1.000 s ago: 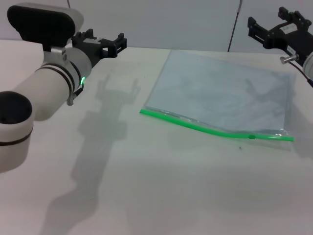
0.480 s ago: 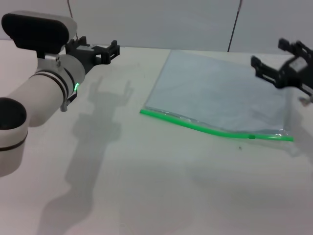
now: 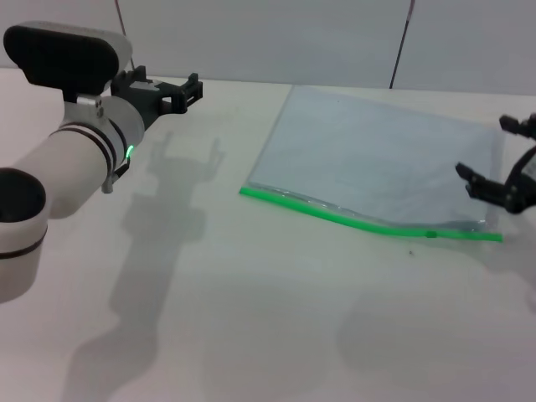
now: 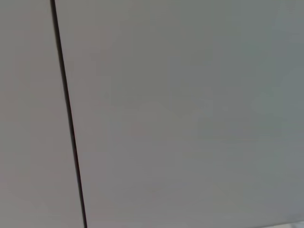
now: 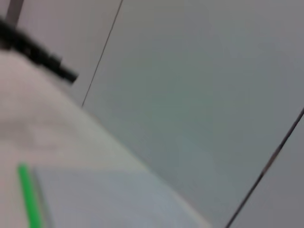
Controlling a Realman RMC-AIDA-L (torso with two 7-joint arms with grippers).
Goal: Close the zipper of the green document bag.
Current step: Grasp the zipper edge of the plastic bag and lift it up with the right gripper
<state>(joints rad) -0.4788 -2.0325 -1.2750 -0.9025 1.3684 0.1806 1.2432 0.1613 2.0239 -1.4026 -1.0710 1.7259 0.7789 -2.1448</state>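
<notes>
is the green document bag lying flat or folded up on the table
Flat and spread out. The green document bag lies unfolded on the table, its full sheet showing, with the zipper running along its near edge, slightly wavy.

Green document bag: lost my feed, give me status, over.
Right gripper open, low over the green document bag at its right edge. Left gripper open, raised far left. Zipper untouched, slider near right end. Nothing in the way.

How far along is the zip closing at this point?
Barely begun. Nothing grips the zipper; its slider sits near the right end, closure state unclear. In hand: the right gripper, open, is beside the green document bag's right edge. The left gripper hangs far left. Gripping and pulling remain.
</notes>
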